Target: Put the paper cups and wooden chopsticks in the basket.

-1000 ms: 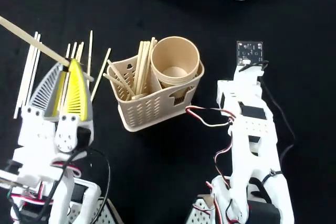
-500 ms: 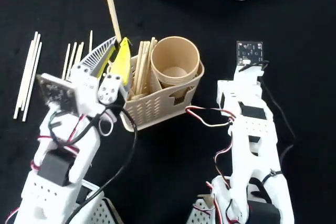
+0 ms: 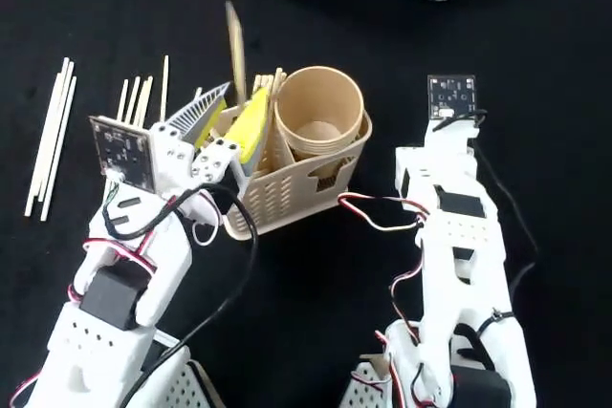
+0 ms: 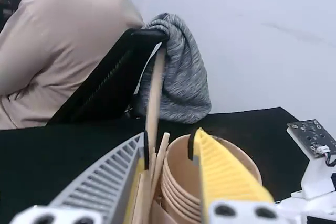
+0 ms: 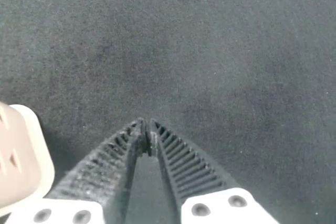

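A beige basket (image 3: pixel 287 200) stands mid-table with a stack of paper cups (image 3: pixel 320 112) in its right compartment and several wooden chopsticks (image 3: pixel 260 112) in its left one. My left gripper (image 3: pixel 244 93) hangs open over the left compartment. One chopstick (image 3: pixel 235 40) stands nearly upright between its grey and yellow fingers. In the left wrist view this chopstick (image 4: pixel 153 98) leans by the grey finger (image 4: pixel 105 187), with the cups (image 4: pixel 181 182) just below the gripper (image 4: pixel 169 136). More loose chopsticks (image 3: pixel 53 136) lie on the table at the left. My right gripper (image 5: pixel 145 132) is shut above bare cloth beside the basket's corner (image 5: pixel 18 156).
The right arm (image 3: pixel 449 207) stretches along the table right of the basket. A second bunch of loose chopsticks (image 3: pixel 134 97) lies just left of the left arm. A dark chair with a grey garment (image 4: pixel 184 72) stands behind the table's far edge.
My left arm carried one chopstick from the loose pile on the left to above the basket, tipped it upright, and its fingers have parted. The right arm has not moved.
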Robot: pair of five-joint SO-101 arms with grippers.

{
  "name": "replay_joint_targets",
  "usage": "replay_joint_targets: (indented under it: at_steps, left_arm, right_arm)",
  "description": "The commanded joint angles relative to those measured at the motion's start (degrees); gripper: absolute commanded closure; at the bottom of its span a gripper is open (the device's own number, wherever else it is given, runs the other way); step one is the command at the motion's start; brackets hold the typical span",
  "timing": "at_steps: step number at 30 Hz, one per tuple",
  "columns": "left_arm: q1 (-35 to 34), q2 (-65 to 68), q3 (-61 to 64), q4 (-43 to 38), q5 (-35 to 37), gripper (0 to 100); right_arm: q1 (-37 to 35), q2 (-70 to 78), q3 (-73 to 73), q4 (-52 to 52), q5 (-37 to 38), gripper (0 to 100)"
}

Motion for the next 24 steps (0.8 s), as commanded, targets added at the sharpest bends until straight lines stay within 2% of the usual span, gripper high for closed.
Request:
replay_joint_targets:
  at_steps: [1, 5, 7, 13, 17, 24]
  left_arm:
    - [-1.9, -0.4, -2.4, 2.1, 1.7, 82]
    - [-4.6, -0.4, -5.4, 5.3, 1.9, 82]
    - [-8.1, -0.4, -9.1, 8.5, 1.9, 82]
    - [-29.0, 0.9, -20.0, 21.6, 1.4, 82]
    - [-40.0, 7.8, -18.9, 22.3, -7.4, 82]
    - [-49.6, 36.0, -21.6, 19.1, -24.2, 82]
  right_arm:
    - [-0.8, -0.2, -0.7, -1.2, 0.4, 98.6]
    - [-0.8, -0.2, -0.7, -1.2, 0.4, 98.6]
    - [-0.8, -0.2, -0.7, -1.2, 0.4, 98.6]
    - [-0.8, -0.1, -0.7, -1.2, 0.4, 98.6]
    - [-0.8, 0.0, -0.7, -1.2, 0.4, 98.6]
    - [-0.9, 0.0, -0.7, -1.2, 0.4, 98.6]
